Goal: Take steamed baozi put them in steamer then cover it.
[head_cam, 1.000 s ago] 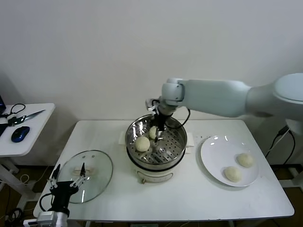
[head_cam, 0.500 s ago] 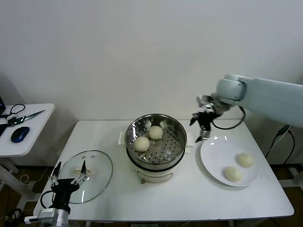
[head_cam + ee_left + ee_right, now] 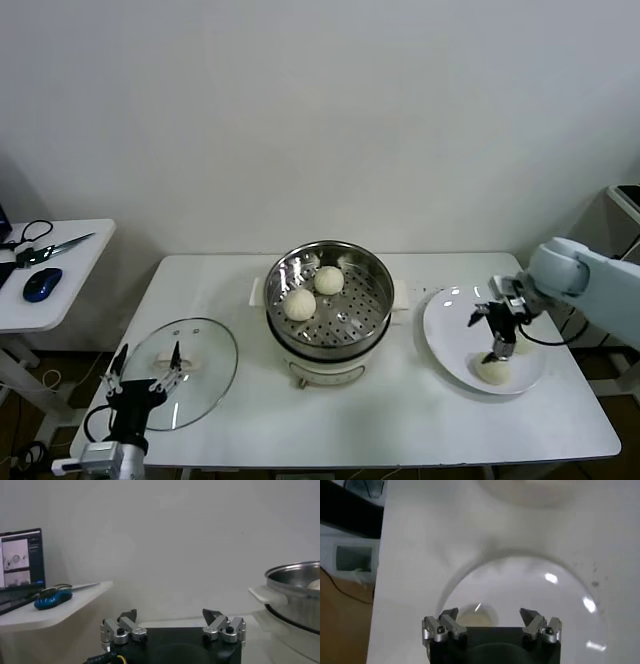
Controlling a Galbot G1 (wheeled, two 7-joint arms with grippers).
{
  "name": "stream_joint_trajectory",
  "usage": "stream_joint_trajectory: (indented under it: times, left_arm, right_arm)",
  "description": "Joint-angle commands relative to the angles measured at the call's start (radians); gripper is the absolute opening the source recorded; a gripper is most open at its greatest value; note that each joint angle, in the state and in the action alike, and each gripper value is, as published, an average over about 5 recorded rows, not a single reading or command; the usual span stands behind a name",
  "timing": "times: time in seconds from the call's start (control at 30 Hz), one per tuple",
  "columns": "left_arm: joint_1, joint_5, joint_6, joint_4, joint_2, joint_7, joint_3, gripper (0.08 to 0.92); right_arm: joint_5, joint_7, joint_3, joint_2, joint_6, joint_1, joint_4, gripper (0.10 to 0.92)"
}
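Note:
The steamer (image 3: 350, 322) stands mid-table with two baozi inside, one at the front left (image 3: 300, 304) and one behind it (image 3: 329, 280). The white plate (image 3: 450, 322) lies to the right with one baozi (image 3: 492, 370) in plain sight; a second is hidden behind the arm. My right gripper (image 3: 495, 345) is open and empty, low over the plate just above that baozi, which shows between the jaws in the right wrist view (image 3: 475, 616). My left gripper (image 3: 145, 385) is parked open at the front left by the glass lid (image 3: 195, 365).
A side table (image 3: 70, 270) at the left holds a blue mouse (image 3: 42, 283) and scissors (image 3: 55, 246). The left wrist view shows the steamer's rim (image 3: 295, 575) and a handle (image 3: 267, 595). The wall is close behind the table.
My right gripper has left the steamer, swung right and come down over the plate. The second baozi stays in the steamer. The left arm has not moved.

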Motion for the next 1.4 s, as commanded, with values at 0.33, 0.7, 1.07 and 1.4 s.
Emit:
stream_joint_trajectory:
  times: [0.33,0.7,1.07,1.4]
  left_arm:
    - [0.012,0.008,-0.010,0.017,-0.007,-0.003,-0.004,0.823]
    - [0.003,0.018,-0.007,0.025,-0.001,-0.004,-0.003,0.823]
    - [0.001,0.019,-0.007,0.030,0.006,-0.005,0.002,0.823]
    - [0.010,0.020,-0.004,0.026,0.004,-0.010,0.005,0.823]
  right_arm:
    - [-0.165,0.001,0.177,0.048,0.021,-0.221,-0.126,0.823]
    - [-0.159,-0.018,0.176,0.091,0.030,-0.211,-0.155,0.807]
    - [-0.140,-0.036,0.172,0.088,0.060,-0.182,-0.160,0.673]
    - [-0.103,-0.093,-0.202,0.153,0.420,0.394,-0.104,0.668]
